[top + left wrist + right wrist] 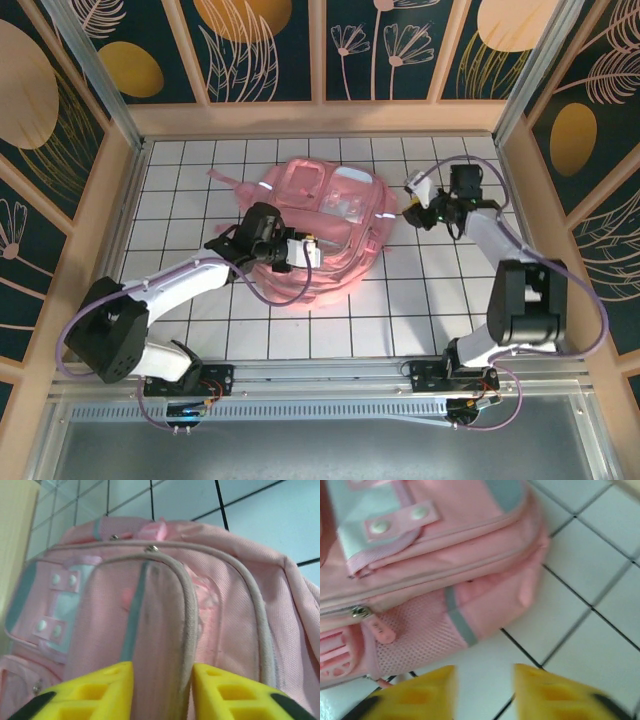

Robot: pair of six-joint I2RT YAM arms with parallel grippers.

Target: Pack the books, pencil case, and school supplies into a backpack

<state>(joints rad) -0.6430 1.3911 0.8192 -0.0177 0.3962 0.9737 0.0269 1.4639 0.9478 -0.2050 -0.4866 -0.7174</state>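
- From above, we see the pink backpack (335, 215) lying flat at the middle of the white tiled table (200, 335), its translucent front pockets facing up.
- The left claw (300, 250) sits over the middle of the bag; from this height we cannot tell how wide it stands.
- At 3 o'clock of the bag, the right claw (412, 207) hovers just beside the bag's right edge, over the tiles.
- Through the left wrist camera, we see the backpack (225, 595) close up. The left claw (162, 674) is parted, its yellow fingers (100, 695) at 6 o'clock of the picture. A fold of pink fabric edged with grey piping (189, 615) runs down into the gap between them; we cannot tell whether the fingers touch it.
- Through the right wrist camera, the backpack (445, 540) lies from 9 to 12 o'clock, with a zip pull (380, 627) and a mesh side pocket (415, 637) on its near side.
- At 6 o'clock, the right claw (485, 682) is parted and holds nothing, with bare tile beneath the gap.
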